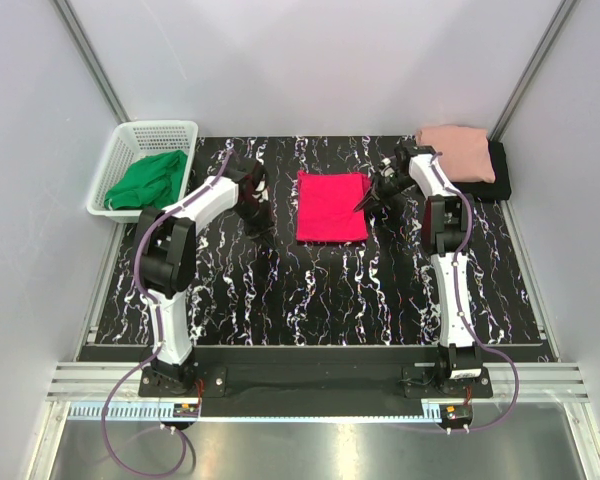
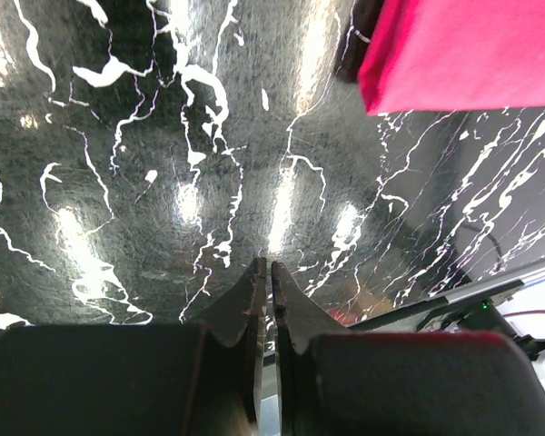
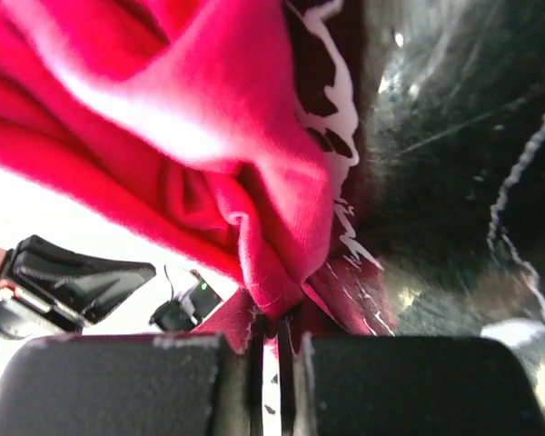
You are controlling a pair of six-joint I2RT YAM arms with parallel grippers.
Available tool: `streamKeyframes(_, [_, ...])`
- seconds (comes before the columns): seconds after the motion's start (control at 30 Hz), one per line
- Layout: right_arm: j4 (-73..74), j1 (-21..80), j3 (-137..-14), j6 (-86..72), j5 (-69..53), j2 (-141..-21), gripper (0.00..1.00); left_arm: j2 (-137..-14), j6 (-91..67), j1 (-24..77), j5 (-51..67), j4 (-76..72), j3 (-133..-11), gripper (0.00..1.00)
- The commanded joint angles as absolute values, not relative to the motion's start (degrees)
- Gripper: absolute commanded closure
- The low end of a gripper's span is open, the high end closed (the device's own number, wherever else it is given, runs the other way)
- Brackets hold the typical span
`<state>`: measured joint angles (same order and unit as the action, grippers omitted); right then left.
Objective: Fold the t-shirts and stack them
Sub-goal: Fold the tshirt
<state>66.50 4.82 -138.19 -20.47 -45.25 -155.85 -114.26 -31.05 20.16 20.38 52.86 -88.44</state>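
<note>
Your top camera looks down from high up on the whole table (image 1: 310, 290); both wrist cameras look from very close; all three show you the crimson-pink shirt (image 1: 331, 205).

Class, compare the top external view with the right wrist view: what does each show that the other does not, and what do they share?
Only the top external view: a white basket holding green cloth, the pale salmon-pink t-shirt lying on the black t-shirt, and the whole left arm.
Only the right wrist view: the right hand shut, pinching a bunched cloth edge.
Both: the crimson-pink t-shirt and the marbled black table.
</note>
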Motion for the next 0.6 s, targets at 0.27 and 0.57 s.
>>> streamKeyframes(0.27, [66.62, 3.87, -150.73, -24.52, -37.35, -156.36, 1.00, -110.92, -29.53, 19.51, 22.15, 50.89, -85.78, 0.92])
streamKeyframes(0.57, [67.41, 1.14, -150.65, -26.19, -33.75, -154.42, 1.00, -110.57, -29.09, 19.07, 22.94, 50.10, -84.55, 0.92])
